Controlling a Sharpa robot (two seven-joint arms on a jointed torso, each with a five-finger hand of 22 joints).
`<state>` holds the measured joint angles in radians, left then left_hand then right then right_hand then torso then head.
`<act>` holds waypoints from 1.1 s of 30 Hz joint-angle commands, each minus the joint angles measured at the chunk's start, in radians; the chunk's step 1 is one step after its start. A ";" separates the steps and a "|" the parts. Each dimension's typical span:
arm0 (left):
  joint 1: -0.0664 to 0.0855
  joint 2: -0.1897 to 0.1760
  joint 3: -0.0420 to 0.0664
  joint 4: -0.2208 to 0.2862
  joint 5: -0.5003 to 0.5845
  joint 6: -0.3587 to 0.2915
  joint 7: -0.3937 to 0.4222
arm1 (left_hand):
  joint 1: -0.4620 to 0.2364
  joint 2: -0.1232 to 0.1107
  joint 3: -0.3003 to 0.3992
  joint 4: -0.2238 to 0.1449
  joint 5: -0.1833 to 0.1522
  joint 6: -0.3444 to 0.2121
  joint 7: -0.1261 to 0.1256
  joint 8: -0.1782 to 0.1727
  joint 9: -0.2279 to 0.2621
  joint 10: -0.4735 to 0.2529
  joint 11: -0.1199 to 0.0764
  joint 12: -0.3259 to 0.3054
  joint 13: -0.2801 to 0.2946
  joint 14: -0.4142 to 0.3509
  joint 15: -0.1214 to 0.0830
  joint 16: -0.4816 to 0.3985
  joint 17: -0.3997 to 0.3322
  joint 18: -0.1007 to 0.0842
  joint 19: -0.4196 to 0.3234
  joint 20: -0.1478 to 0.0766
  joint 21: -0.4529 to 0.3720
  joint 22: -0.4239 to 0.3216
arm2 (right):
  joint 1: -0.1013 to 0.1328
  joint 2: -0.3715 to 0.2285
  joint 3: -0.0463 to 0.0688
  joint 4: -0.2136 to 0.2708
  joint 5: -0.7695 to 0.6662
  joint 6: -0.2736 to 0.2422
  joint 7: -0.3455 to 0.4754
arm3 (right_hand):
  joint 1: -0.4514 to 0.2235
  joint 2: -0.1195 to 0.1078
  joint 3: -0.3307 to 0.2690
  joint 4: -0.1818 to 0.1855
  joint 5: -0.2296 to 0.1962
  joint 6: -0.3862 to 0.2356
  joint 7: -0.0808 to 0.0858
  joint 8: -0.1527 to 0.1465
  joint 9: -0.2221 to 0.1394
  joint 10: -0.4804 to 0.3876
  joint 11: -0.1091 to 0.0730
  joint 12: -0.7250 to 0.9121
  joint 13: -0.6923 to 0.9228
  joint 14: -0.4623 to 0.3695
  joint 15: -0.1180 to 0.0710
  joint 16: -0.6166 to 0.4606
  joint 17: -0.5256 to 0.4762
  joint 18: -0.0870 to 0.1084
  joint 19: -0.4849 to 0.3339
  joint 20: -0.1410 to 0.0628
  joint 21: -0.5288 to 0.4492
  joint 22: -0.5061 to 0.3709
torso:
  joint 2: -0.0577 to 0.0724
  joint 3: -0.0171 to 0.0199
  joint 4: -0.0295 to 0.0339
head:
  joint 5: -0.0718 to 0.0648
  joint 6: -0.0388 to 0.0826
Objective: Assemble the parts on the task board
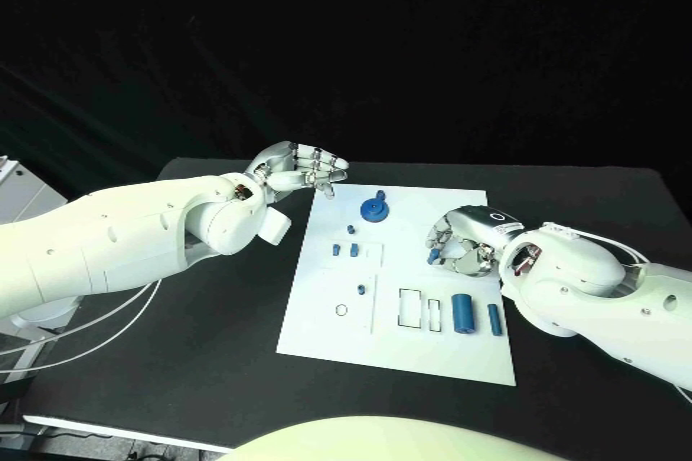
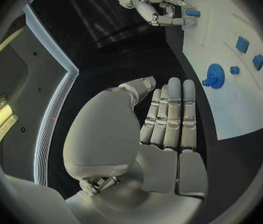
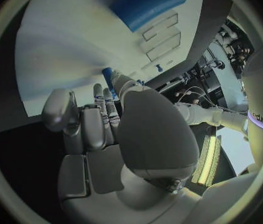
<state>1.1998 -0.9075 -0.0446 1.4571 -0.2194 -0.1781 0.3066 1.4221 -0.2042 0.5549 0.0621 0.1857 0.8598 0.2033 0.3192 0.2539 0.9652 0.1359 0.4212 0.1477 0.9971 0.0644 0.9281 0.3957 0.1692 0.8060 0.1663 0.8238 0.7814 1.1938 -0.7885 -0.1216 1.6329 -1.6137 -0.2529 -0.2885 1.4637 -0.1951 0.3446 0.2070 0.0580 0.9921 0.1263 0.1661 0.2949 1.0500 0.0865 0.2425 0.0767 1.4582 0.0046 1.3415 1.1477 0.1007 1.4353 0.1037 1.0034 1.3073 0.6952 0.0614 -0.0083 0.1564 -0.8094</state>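
Note:
The white task board lies in the middle of the black table. A blue gear sits near its far edge, also seen as the gear in the left wrist view. My right hand hovers over the board's right half and pinches a small blue part at its fingertips; the left wrist view shows that hand with the part. My left hand hangs beside the board's far left corner, fingers stretched out side by side, holding nothing.
A thick blue cylinder and a slim blue pin lie at the board's near right, beside rectangular slots. Small blue pieces stand at the board's left. Bare black table surrounds the board.

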 commanded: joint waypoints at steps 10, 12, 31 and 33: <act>0.001 0.003 0.001 0.000 0.003 0.014 -0.009 | -0.008 0.010 0.003 0.004 0.001 -0.004 0.005 -0.003 -0.001 -0.005 0.004 -0.003 -0.001 0.003 0.004 -0.006 0.002 0.012 -0.007 0.003 -0.003 0.000 | -0.007 0.018 -0.003 -0.012 0.012 0.021 0.006 | -0.002 0.008 0.092 0.013 0.002 0.057 -0.006 0.026 0.016 0.105 -0.023 0.003 0.003 0.034 -0.017 0.026 0.040 -0.024 0.035 -0.023 0.091 0.109 | 0.000 0.0006 -0.0009 | 0.002 -0.003; 0.001 0.003 0.001 0.000 0.003 0.015 -0.009 | -0.008 0.010 0.003 0.004 0.001 -0.004 0.005 -0.003 -0.001 -0.005 0.004 -0.003 -0.001 0.003 0.004 -0.006 0.002 0.012 -0.007 0.003 -0.003 0.000 | -0.008 0.020 -0.003 -0.013 0.008 0.022 0.005 | 0.003 0.012 0.110 0.004 0.002 0.068 -0.011 0.033 0.022 0.128 -0.030 0.003 0.006 0.036 -0.022 0.027 0.042 -0.026 0.039 -0.027 0.105 0.114 | 0.000 0.0006 -0.0009 | 0.002 -0.003; 0.001 0.005 0.001 -0.004 0.007 0.017 -0.009 | -0.040 0.011 -0.008 0.030 -0.002 -0.007 0.005 -0.003 -0.002 -0.011 0.005 -0.001 -0.002 0.005 0.008 -0.002 0.005 0.012 -0.008 0.008 -0.016 -0.008 | -0.006 -0.003 0.000 0.038 0.015 -0.070 0.010 | -0.017 0.026 0.307 -0.155 0.002 0.088 -0.015 0.074 0.062 0.210 -0.049 0.005 0.064 0.038 -0.041 0.022 0.037 -0.033 0.047 -0.046 0.151 0.149 | -0.001 -0.0004 -0.0005 | 0.003 -0.005; 0.001 0.006 0.001 -0.005 0.008 0.017 -0.009 | -0.040 0.012 -0.008 0.031 -0.002 -0.008 0.005 -0.002 -0.002 -0.011 0.005 0.000 -0.001 0.005 0.007 -0.002 0.006 0.012 -0.007 0.008 -0.018 -0.009 | -0.002 -0.014 0.005 0.058 0.042 -0.082 0.013 | -0.019 0.026 0.307 -0.156 0.001 0.088 -0.015 0.075 0.063 0.210 -0.049 0.004 0.065 0.038 -0.041 0.022 0.038 -0.033 0.047 -0.046 0.152 0.149 | -0.001 -0.0001 0.0004 | 0.003 -0.005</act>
<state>1.1999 -0.9039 -0.0446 1.4517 -0.2189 -0.1767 0.2919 1.3883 -0.1932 0.5477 0.0886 0.1857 0.8560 0.2070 0.3192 0.2528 0.9596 0.1415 0.4212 0.1468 1.0008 0.0681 0.9281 0.4002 0.1692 0.8006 0.1717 0.8112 0.7735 1.1899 -0.7991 -0.1184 1.6766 -1.6103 -0.3023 -0.2928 1.4588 -0.1619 0.5541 0.1453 0.0574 1.0723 0.1135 0.2390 0.3565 1.2043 0.0882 0.2464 0.0801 1.4684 -0.0307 1.3671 1.1855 0.0843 1.4663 0.0608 1.1587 1.3078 0.6938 0.0614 -0.0090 0.1584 -0.8142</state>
